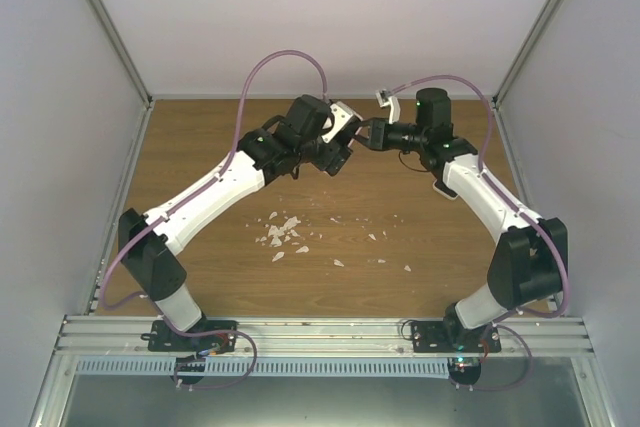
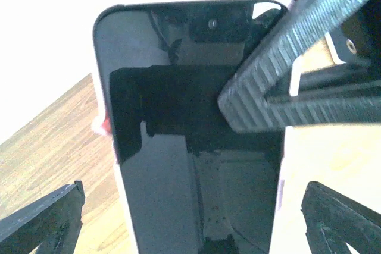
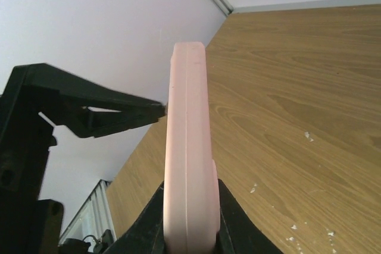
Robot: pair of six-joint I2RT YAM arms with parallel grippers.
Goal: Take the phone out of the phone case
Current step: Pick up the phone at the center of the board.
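The wooden table (image 1: 200, 147) lies broad and matt below, and the two arms meet well above its far half, so the task's thing is in the air rather than resting on the boards. The phone case (image 3: 187, 147) is pale pink, smooth and round-edged, seen edge-on from the right wrist. It probably flexes at the lip, while the phone (image 2: 166, 200) inside is a stiff, glossy slab with dark glass that is slippery and easy to crack if dropped. The right gripper (image 3: 189, 212) is clamped across the thickness of the cased phone, and its ribbed pad (image 2: 280, 69) lies over the upper corner of the screen. The left gripper (image 2: 191, 191) stands apart, its black fingers straddling the phone's long sides without closing. Neither left finger (image 3: 101, 114) reaches the case's rim. The best hold looks like peeling a corner lip while pinching the glass by its edges. Small white flakes (image 1: 283, 235) litter the wood.
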